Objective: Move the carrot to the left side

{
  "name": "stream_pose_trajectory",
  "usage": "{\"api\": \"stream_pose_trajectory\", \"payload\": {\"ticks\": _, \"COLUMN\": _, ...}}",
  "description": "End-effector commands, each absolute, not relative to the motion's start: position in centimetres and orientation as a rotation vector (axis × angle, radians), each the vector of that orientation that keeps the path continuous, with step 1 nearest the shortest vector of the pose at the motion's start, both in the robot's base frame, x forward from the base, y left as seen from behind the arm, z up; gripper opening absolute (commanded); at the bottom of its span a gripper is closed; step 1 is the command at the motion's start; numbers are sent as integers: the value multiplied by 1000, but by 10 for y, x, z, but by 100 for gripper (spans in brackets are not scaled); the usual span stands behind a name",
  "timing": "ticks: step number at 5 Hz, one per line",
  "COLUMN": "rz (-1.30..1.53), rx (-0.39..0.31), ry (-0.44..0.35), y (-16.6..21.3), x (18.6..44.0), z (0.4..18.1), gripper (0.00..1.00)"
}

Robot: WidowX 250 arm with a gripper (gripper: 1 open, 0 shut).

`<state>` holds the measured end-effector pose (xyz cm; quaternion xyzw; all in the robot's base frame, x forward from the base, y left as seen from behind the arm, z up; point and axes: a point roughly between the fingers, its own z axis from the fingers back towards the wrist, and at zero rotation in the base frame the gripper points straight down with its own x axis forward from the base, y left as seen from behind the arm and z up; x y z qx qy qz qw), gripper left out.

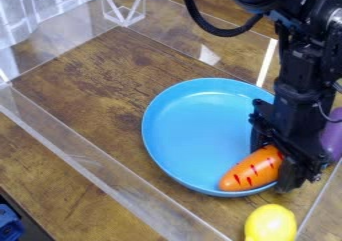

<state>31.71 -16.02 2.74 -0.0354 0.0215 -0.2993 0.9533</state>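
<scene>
The small orange carrot (pixel 251 171) with red ridge lines lies tilted on the near right rim of the blue plate (pixel 194 125), its tip pointing down-left. My black gripper (pixel 286 157) comes straight down on its thick upper end, and the fingers are closed around that end. The leafy top is hidden behind the fingers.
A yellow lemon (pixel 270 225) sits just in front of the plate at the bottom right. A purple eggplant (pixel 333 137) peeks out behind the gripper at the right edge. Clear plastic walls (pixel 80 150) border the wooden tabletop on the left and front.
</scene>
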Motion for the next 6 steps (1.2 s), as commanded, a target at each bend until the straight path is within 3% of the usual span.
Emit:
{"api": "stream_pose_trajectory", "payload": {"ticks": 1, "rz": -614, "rx": -73, "ry": -19, "y": -160, "x": 324, "z": 58, "gripper": 0}}
{"api": "stream_pose_trajectory", "payload": {"ticks": 6, "rz": -633, "rx": -70, "ry": -11, "y": -155, "x": 321, "z": 90, "gripper": 0}}
